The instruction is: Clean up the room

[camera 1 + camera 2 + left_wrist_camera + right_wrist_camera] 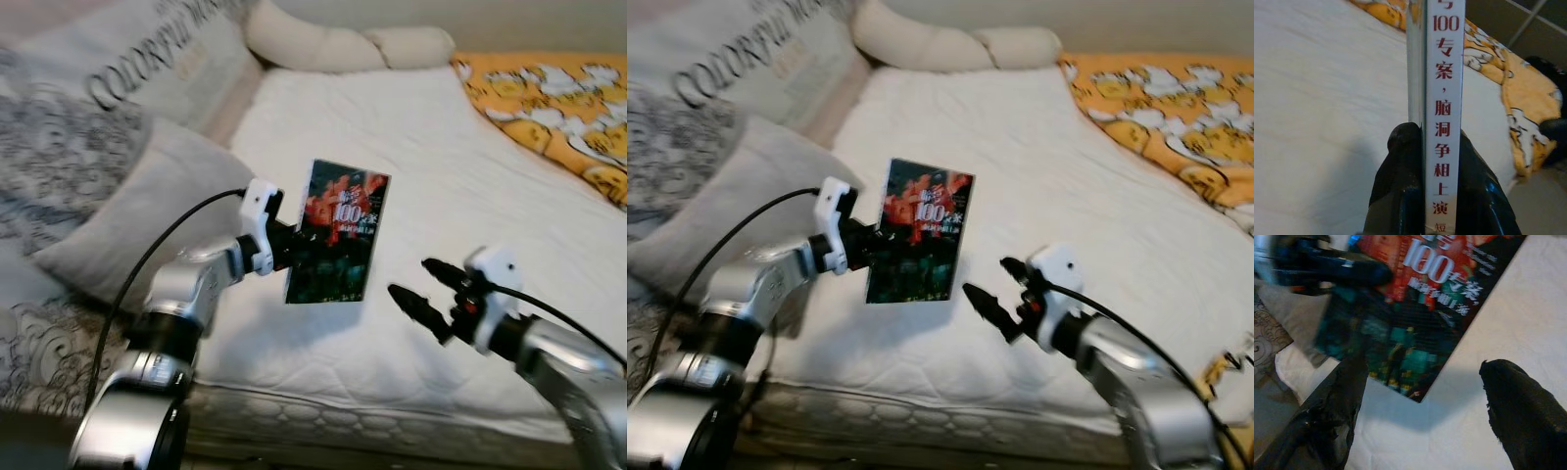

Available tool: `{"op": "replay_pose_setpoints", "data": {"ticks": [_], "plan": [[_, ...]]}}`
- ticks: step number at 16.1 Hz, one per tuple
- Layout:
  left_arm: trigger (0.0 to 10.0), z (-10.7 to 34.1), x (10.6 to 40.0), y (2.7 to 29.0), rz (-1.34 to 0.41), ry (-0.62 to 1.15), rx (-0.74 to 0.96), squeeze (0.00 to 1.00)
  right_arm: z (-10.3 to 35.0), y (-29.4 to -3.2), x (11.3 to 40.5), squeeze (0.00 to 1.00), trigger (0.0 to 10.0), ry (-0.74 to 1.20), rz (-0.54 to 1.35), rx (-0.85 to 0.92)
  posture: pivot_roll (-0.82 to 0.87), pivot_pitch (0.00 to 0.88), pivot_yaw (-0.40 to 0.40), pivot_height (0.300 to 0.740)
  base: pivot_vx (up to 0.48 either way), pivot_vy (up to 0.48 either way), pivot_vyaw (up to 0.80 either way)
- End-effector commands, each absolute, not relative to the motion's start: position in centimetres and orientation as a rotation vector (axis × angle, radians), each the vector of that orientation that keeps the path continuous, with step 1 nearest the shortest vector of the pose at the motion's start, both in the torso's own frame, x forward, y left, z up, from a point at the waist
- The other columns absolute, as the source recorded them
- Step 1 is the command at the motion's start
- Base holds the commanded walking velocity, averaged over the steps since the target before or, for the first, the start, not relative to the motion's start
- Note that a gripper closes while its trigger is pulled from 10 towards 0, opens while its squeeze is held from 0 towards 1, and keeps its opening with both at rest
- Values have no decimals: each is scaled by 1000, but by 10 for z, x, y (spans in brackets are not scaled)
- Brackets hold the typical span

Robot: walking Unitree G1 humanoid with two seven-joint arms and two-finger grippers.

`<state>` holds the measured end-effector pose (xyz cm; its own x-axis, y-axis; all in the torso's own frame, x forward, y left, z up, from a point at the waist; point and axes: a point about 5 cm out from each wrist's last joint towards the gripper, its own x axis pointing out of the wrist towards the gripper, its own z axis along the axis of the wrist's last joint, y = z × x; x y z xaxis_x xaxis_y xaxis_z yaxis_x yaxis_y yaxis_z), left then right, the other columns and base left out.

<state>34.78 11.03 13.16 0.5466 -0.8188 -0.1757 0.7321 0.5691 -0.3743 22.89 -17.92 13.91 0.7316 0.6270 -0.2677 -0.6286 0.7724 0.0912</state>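
Book (336,233) clamped upright in left hand (290,240) over bed (470,186); right hand (423,287) spread apart beside it.

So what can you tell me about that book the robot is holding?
The book is a thin paperback with a dark, glossy-looking cover: red shapes at the top, green-blue ones below, and a big white "100" with Chinese writing. Its white spine has red Chinese characters. The left gripper is pinching it by its edge, one black finger on each side, so it is held up above the white mattress, upright and a little tilted. The open right gripper is close by but not touching it.
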Motion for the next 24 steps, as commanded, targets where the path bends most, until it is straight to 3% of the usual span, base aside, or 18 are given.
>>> {"op": "replay_pose_setpoints", "data": {"ticks": [1, 6, 8, 14, 18, 22, 23, 24], "plan": [[10000, 136, 353, 114, -931, 326, -308, 0, 145, -179, 225, 0, 10000, 292, 728, 2, -164, 111, 66, 740, 0, 0, 0], [10000, 98, 354, 99, -907, 534, -256, 0, 152, -190, 191, 0, 10000, 446, 815, -18, -279, 198, 63, 740, 0, 0, 0], [10000, 87, 354, 100, -803, 580, -235, 0, 154, -189, 180, 0, 10000, 496, 845, -8, -311, 216, 62, 740, 0, 0, 0], [10000, 81, 362, 140, -552, 564, -64, 0, 147, -188, 165, 0, 10000, 624, 885, -70, -314, 215, 47, 740, 0, 0, 0], [10000, 79, 360, 171, -467, 583, 50, 0, 143, -187, 167, 0, 10000, 634, 862, -108, -307, 203, 40, 740, 0, 0, 0], [10000, 83, 363, 181, -428, 547, 126, 0, 144, -183, 169, 0, 10000, 625, 871, -103, -310, 204, 35, 740, 0, 0, 0], [10000, 86, 364, 179, -442, 539, 152, 878, 144, -183, 168, 0, 10000, 627, 872, -104, -313, 208, 35, 740, 0, 0, 0], [10000, 88, 366, 175, -466, 536, 186, 1000, 144, -184, 166, 0, 10000, 630, 870, -106, -316, 210, 41, 740, 0, 0, 0]]}}
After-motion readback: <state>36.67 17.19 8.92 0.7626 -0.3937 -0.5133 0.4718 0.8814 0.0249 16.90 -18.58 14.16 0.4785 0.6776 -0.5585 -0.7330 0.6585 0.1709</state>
